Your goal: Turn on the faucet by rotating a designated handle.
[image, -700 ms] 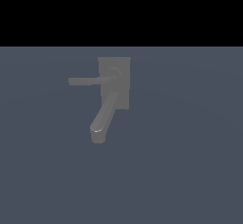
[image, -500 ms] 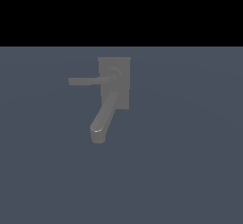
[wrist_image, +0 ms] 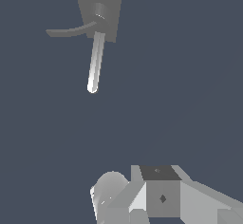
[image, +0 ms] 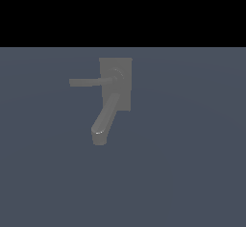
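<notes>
The faucet (image: 116, 82) is a dull grey fixture with a flat rectangular back plate on the blue-grey surface. Its thin flat handle (image: 86, 82) runs from the round hub toward the exterior view's left. The thick spout (image: 104, 120) curves down to a rounded tip. The wrist view shows the faucet (wrist_image: 98, 10) from far off, with the handle (wrist_image: 69, 30) and the bright spout (wrist_image: 95, 61). Only grey blocks of my gripper (wrist_image: 156, 194) show at that picture's edge, well apart from the faucet. Its fingers cannot be made out. The arm does not show in the exterior view.
A plain blue-grey surface (image: 192, 163) surrounds the faucet on all sides. A black band fills the upper part of the exterior view.
</notes>
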Available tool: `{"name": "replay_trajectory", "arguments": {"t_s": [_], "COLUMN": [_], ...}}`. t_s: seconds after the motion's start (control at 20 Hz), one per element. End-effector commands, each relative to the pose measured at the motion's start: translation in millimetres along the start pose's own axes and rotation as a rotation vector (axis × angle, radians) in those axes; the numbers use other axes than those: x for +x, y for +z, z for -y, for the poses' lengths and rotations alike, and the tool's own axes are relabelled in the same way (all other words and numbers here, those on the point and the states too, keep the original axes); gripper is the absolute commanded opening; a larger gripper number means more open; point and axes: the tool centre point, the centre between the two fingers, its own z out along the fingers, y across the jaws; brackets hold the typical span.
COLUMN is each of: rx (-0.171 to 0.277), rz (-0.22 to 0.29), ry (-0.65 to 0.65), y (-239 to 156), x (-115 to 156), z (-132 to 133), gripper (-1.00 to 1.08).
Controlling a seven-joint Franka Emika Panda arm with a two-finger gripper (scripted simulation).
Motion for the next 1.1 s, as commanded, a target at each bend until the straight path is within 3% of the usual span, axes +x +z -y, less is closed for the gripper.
{"name": "replay_trajectory", "arguments": {"t_s": [0.0,0.2,0.55,1.05], "rx": [-0.066,-0.206,-0.505,-0.943], "rz": [-0.030,-0.092,-0.214,-0.362], "ry": [0.010,0.027,0.047,0.020], "y": [-7,-23,-64,-124], "x": [4,11,26,51], "z": [-5,-13,-20,0], "gripper": [-1.00,-1.00,-1.00,-1.00]}}
